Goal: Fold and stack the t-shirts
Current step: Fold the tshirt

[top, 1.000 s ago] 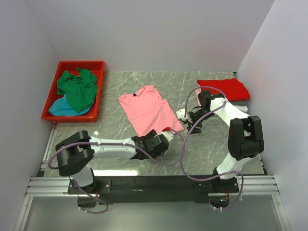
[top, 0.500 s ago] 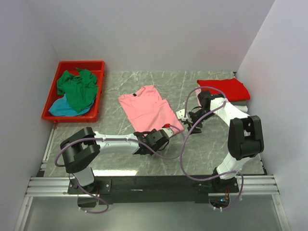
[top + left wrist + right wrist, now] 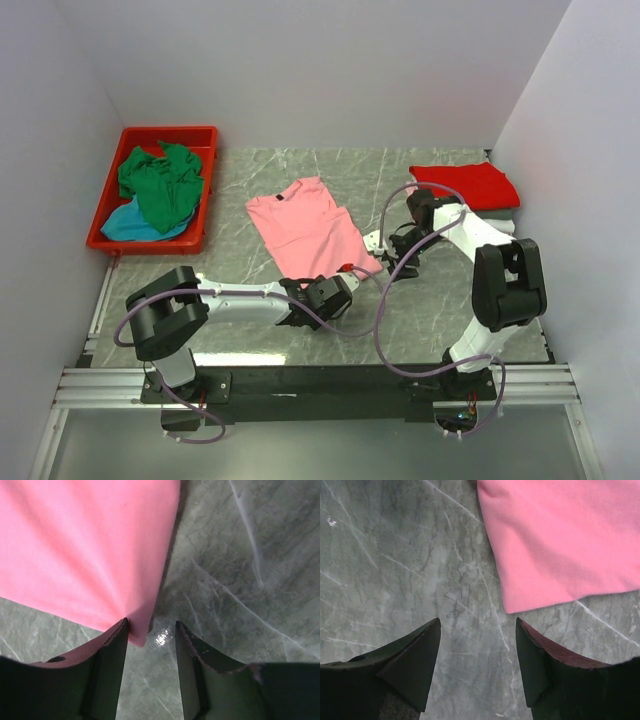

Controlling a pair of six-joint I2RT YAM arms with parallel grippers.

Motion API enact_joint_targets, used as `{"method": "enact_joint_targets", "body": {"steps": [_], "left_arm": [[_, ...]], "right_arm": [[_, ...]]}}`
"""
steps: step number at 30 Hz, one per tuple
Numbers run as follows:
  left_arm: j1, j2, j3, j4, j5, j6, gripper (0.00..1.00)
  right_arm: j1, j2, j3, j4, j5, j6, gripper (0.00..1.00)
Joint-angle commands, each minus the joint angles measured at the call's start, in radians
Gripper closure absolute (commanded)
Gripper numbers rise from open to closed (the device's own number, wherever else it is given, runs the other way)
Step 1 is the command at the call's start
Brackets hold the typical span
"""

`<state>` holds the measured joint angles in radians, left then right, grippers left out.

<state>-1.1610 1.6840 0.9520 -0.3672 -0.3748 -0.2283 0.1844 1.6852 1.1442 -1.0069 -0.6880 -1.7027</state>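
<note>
Left gripper [image 3: 151, 624] is at a hem corner of the pink shirt [image 3: 305, 230]. The corner tip sits between the fingers, against one inner face, with a clear gap to the other. Jaws are part spread, not pinching yet.

vs 1 s ago: the left elbow has pulled in and up toward the table, and the wrist head has turned and slid slightly back toward the near edge. The tips are still at the hem.

Right gripper [image 3: 478, 620] is spread wide with nothing between the fingers, over bare table [image 3: 430, 300] just off another corner of the same shirt. Its wrist has dipped slightly since then.

Pink shirt lies flat mid-table, collar to the far side, and hasn't moved. Red shirt [image 3: 465, 185] is folded at far right, unchanged. Green shirt [image 3: 160, 185] is crumpled over the teal shirt [image 3: 130, 222] in the bin [image 3: 205, 135] at far left, same as before.
</note>
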Motion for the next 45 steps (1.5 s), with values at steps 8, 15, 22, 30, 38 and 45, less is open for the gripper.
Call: {"method": "enact_joint_targets", "body": {"steps": [8, 15, 22, 30, 38, 45], "left_arm": [[-0.003, 0.022, 0.001, -0.006, -0.11, -0.046, 0.52], [-0.003, 0.051, -0.001, -0.006, -0.076, -0.051, 0.74], [-0.003, 0.062, -0.013, 0.002, -0.072, -0.059, 0.88], [-0.002, 0.066, -0.006, 0.001, -0.076, -0.057, 0.91], [-0.003, 0.06, -0.004, -0.015, -0.09, -0.06, 0.99], [-0.002, 0.014, -0.033, -0.007, -0.075, -0.056, 0.99]], "right_arm": [[0.076, -0.027, -0.078, 0.137, 0.079, -0.029, 0.33], [0.079, 0.002, -0.07, 0.186, 0.073, -0.084, 0.36], [0.107, 0.024, -0.106, 0.289, 0.129, -0.074, 0.37], [0.13, 0.06, -0.089, 0.314, 0.183, -0.032, 0.41], [0.167, 0.065, -0.084, 0.344, 0.219, 0.044, 0.58], [0.199, 0.067, -0.092, 0.379, 0.248, 0.113, 0.89]]}}
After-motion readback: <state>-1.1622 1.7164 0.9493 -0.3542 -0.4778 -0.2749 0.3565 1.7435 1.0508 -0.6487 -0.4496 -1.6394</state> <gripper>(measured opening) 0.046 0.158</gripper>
